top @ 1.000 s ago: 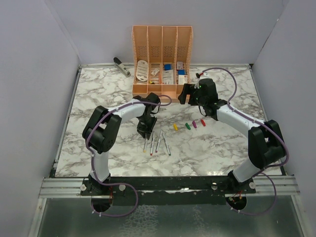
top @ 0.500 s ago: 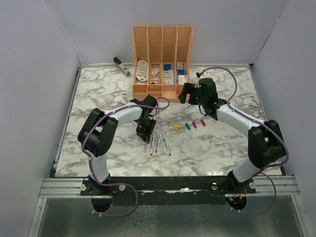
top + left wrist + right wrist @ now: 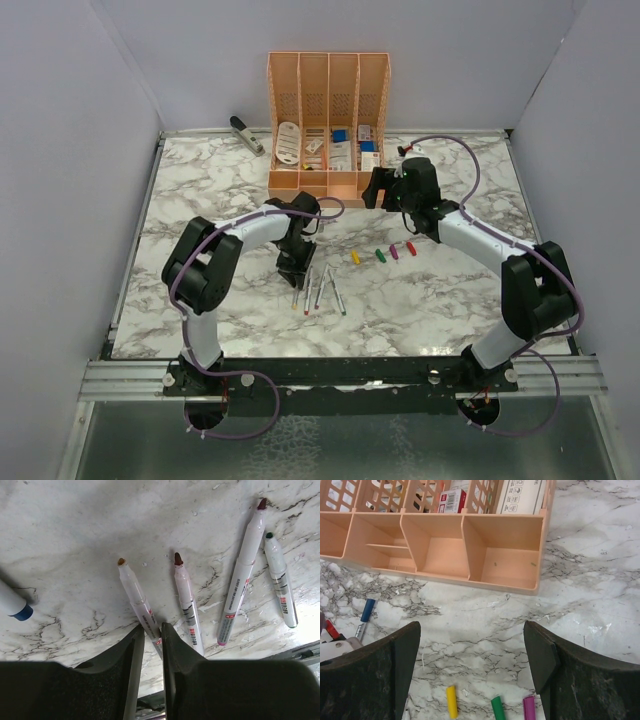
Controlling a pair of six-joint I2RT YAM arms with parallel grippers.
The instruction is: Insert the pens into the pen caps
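Several silver-grey pens lie side by side on the marble. My left gripper (image 3: 152, 630) is closing on the rear of the yellow-tipped pen (image 3: 136, 596), which still lies flat. Beside it are a red-tipped pen (image 3: 186, 599), a dark-tipped pen (image 3: 244, 565) and a green-tipped pen (image 3: 279, 580). A blue cap (image 3: 367, 609) sits on the end of another pen (image 3: 10, 602) at the left. The yellow cap (image 3: 355, 257), green cap (image 3: 380, 255), purple cap (image 3: 394, 252) and red cap (image 3: 410, 247) lie in a row. My right gripper (image 3: 472, 635) hangs open beyond them, holding nothing.
The peach desk organiser (image 3: 328, 186) stands at the back centre, its empty front trays (image 3: 470, 582) just beyond my right gripper. A grey stapler (image 3: 246, 134) lies at the back left. White walls close in both sides.
My left gripper's jaws have narrowed a little around the yellow-tipped pen, and that arm's elbow has shifted slightly. The right arm has not moved.
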